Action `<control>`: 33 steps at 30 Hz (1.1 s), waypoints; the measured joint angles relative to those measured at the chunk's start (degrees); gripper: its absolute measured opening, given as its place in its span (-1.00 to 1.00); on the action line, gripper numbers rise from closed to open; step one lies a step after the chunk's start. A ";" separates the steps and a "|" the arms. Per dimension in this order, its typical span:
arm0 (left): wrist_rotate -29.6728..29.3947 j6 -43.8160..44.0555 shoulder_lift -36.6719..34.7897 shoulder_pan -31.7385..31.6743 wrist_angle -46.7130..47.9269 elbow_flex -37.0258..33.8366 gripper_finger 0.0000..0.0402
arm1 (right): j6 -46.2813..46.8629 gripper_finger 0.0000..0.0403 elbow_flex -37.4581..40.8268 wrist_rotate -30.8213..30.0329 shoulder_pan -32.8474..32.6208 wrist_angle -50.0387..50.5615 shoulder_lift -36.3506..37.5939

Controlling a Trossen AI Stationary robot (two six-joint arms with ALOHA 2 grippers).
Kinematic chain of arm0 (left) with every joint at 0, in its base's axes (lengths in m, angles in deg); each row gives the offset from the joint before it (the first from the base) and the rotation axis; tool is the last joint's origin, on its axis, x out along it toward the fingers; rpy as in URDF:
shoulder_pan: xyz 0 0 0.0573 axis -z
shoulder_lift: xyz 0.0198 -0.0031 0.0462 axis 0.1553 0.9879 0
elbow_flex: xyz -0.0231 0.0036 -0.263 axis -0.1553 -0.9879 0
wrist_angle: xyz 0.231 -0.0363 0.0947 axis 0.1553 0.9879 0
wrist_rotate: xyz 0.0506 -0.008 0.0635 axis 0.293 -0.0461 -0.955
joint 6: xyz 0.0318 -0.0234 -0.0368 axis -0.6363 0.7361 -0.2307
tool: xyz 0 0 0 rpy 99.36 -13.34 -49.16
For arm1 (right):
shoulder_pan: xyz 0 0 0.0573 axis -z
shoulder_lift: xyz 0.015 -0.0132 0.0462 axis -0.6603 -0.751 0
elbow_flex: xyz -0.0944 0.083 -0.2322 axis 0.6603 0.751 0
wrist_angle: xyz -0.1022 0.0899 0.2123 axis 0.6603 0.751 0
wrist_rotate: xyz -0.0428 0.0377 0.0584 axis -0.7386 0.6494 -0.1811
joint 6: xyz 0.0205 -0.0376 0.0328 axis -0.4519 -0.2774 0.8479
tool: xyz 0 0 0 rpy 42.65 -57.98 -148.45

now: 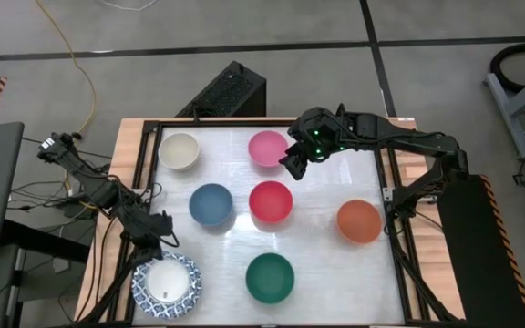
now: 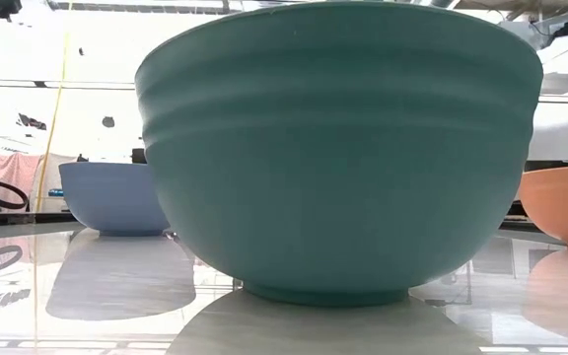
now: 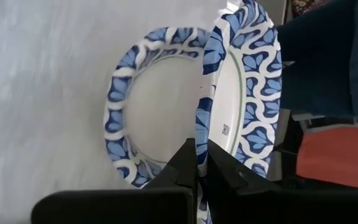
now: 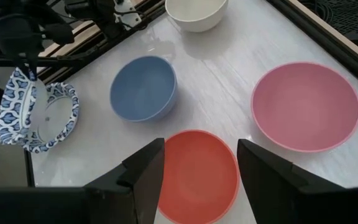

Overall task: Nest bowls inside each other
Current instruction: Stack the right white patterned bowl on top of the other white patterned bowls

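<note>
Right hand [image 1: 295,162] hangs at the pink bowl [image 1: 267,148]; left hand [image 1: 157,235] sits over the blue-patterned bowl [image 1: 167,283]; cream [image 1: 179,151], blue [image 1: 211,205], red [image 1: 271,201], orange [image 1: 359,221], green [image 1: 270,278] bowls stand apart.

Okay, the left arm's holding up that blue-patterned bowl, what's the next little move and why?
Probably lower it. The left gripper is shut on the rim of a tilted patterned bowl held over another patterned bowl on the table, so easing it down should nest them.

Robotics lab: framed table [image 1: 149,137], cables [image 1: 76,64]
</note>
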 joint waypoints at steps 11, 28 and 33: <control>2.84 4.23 -0.42 0.04 -10.65 -7.69 -1.00 | 0.02 0.09 0.00 -0.02 -0.02 -0.02 0.00; 1.99 -1.58 3.11 -0.02 -9.23 -7.69 -1.00 | 0.20 0.09 0.00 0.01 -1.35 -0.02 0.00; 2.16 -2.21 5.51 -0.02 -9.38 -7.69 -1.00 | 0.20 0.09 0.00 0.01 -1.99 -0.06 0.00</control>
